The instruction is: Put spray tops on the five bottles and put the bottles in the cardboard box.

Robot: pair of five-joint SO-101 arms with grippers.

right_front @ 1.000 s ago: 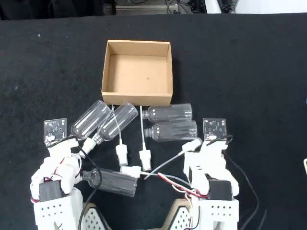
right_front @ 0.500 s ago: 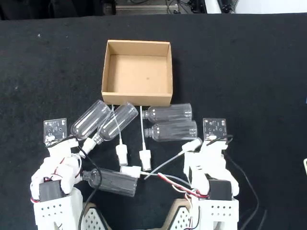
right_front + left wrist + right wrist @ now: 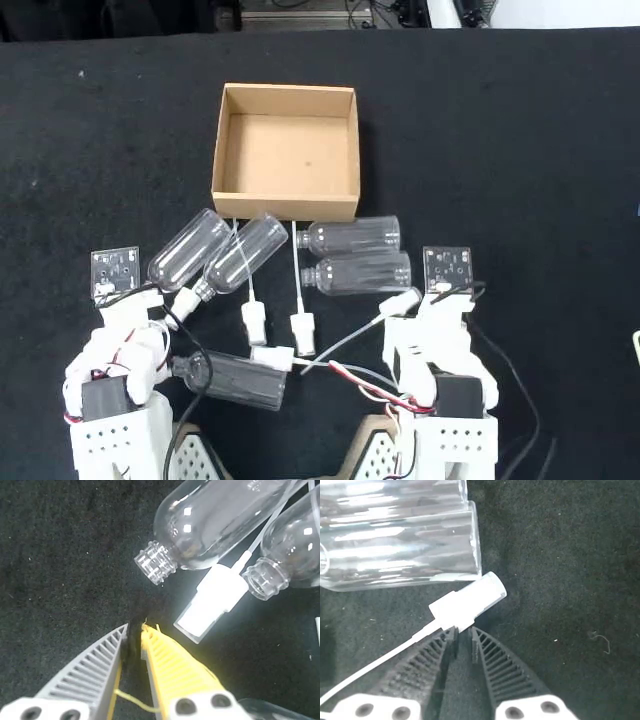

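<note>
Nothing has moved since the earlier frames, and both arms sit still. Five clear bottles (image 3: 350, 237) lie on their sides on the black table (image 3: 520, 150), all outside the cardboard box (image 3: 285, 206): two slanted, two side by side, and one near the arm bases. Five white spray tops (image 3: 254, 320) lie loose among them. The left gripper (image 3: 134, 627) is clenched on nothing, just beside one spray top. The right gripper (image 3: 464, 632) is likewise closed and empty, its tips touching another spray top.
</note>
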